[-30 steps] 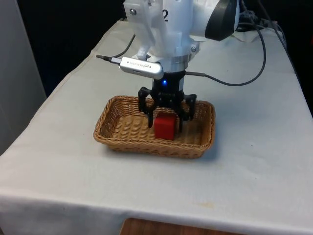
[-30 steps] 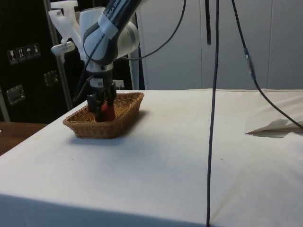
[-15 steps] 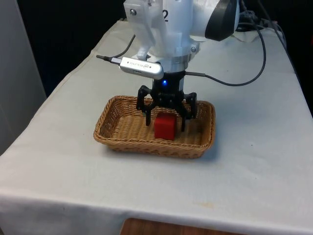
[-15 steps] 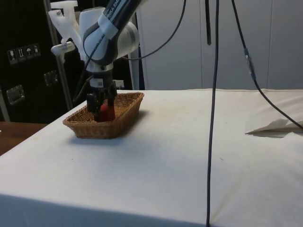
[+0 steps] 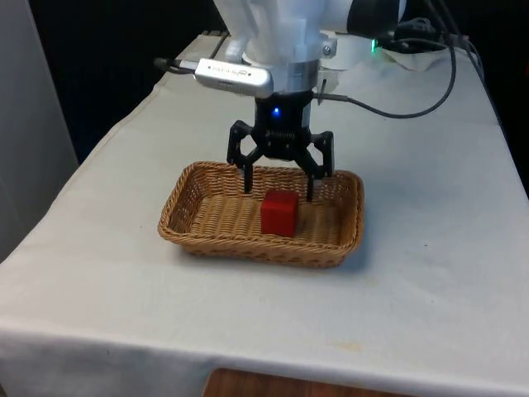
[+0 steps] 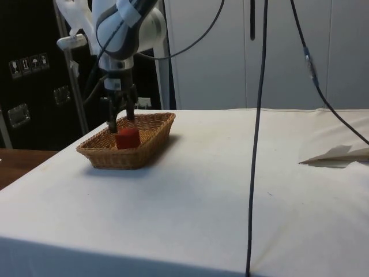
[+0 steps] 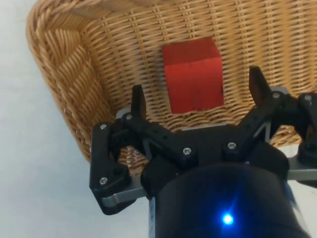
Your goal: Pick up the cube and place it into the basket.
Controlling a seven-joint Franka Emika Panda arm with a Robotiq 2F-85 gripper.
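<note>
Tool (image 5: 279, 184) position, front view: we see it poised above the wicker basket (image 5: 186, 217), its two black fingers spread wide with nothing between them. The fingertips sit higher than the top face of the red cube (image 5: 278, 213) and do not touch it. We find the cube resting on the basket floor, roughly at the middle and slightly toward the front view's right. The basket stands on the white-clothed desk (image 5: 107, 281). A black cable (image 5: 411, 106) loops from the arm across the desk on the front view's right.

Side view: we see the tool (image 6: 120, 119) hanging over the basket (image 6: 151, 138), fingers pointing straight down. The cube (image 6: 127, 138) sits inside the basket below the fingertips, its upper part showing above the woven rim. We note clear space between fingertips and cube. The basket rests near the desk (image 6: 219, 196) edge that faces the dark cabinets. Two black cables (image 6: 256, 133) hang down in the foreground.

Wrist view: we look down past the tool (image 7: 197, 91) into the basket (image 7: 59, 64). The fingers (image 7: 137, 101) stand apart on either side, and the cube (image 7: 192, 74) lies on the woven floor between and beyond them, free of both. We see one corner of the basket wall curving beside the cube.
</note>
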